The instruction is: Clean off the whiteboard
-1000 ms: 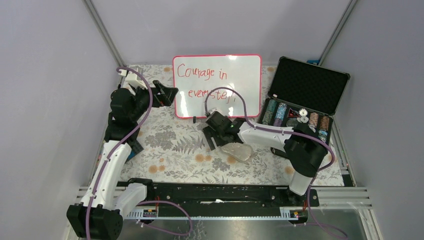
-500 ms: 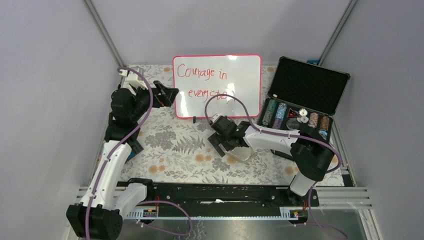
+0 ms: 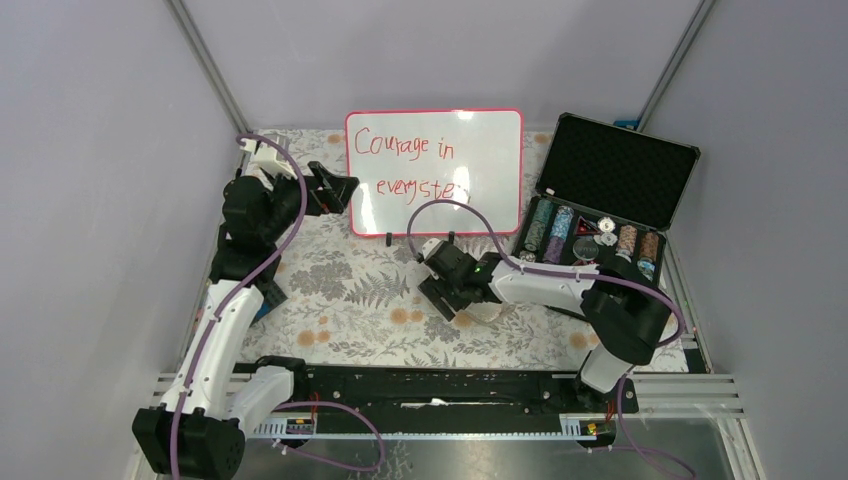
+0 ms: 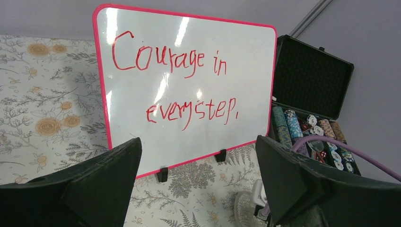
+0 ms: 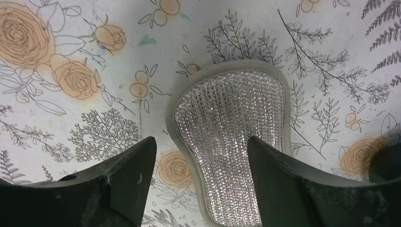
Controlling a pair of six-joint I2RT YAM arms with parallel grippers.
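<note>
While the whiteboard (image 3: 435, 170) stands upright at the back of the table (image 3: 340, 300) with red writing on it, the left pincer (image 3: 340, 192) gapes open just beside its left edge. In front of the whiteboard, the right pincer (image 5: 201, 156) hangs open over a glittery pad (image 5: 231, 142) lying flat.

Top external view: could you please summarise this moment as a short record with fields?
board: pink-framed rectangular white whiteboard, upright, red handwriting unerased
left gripper: open, facing the board, not touching
right gripper: open, fingers straddling glittery silver pad
pad: flat on floral cloth
case: black foam-lined case, open, right of board
</note>
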